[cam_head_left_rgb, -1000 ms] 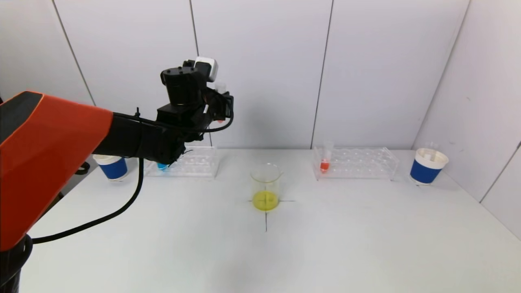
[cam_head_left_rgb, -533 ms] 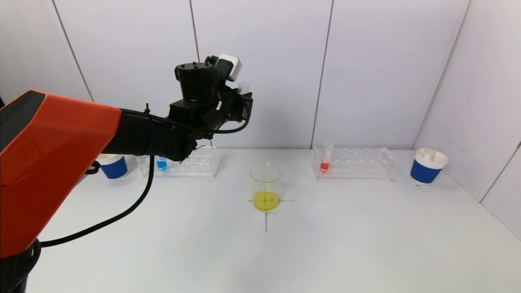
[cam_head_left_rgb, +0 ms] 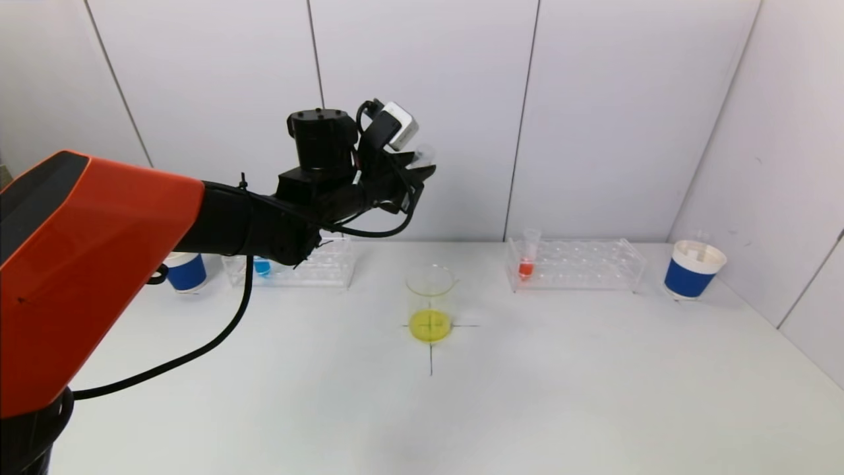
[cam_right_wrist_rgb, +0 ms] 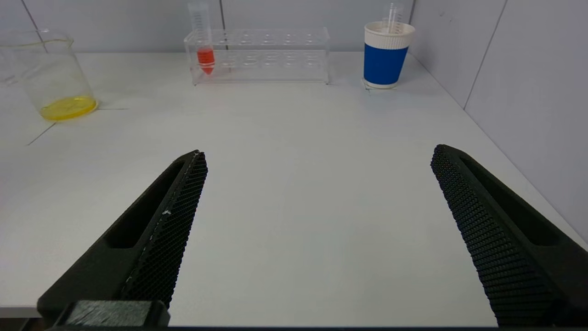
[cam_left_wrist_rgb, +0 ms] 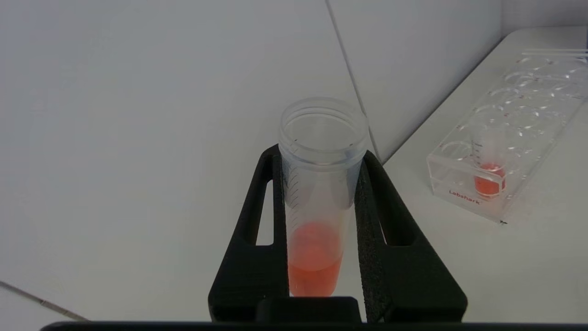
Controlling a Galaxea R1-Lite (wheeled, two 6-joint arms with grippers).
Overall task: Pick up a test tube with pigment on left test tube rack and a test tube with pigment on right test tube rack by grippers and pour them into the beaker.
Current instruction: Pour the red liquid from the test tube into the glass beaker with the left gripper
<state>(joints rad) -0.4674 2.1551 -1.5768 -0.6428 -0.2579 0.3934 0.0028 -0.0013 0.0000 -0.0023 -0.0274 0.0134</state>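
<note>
From my head view, my left arm (cam_head_left_rgb: pixel 250 224) hides part of the left rack (cam_head_left_rgb: pixel 316 264) and the blue cup (cam_head_left_rgb: pixel 184 272) behind it. The tube (cam_head_left_rgb: pixel 422 155) I carry shows only its rim there; its contents are masked by my jaws. My right gripper (cam_right_wrist_rgb: pixel 317 193) is outside the head view. In the right wrist view the beaker (cam_right_wrist_rgb: pixel 53 73) is cut by the frame edge.

Orange arm shell (cam_head_left_rgb: pixel 86 264), black pincer (cam_head_left_rgb: pixel 415 175), black cable (cam_head_left_rgb: pixel 198 349)
</note>
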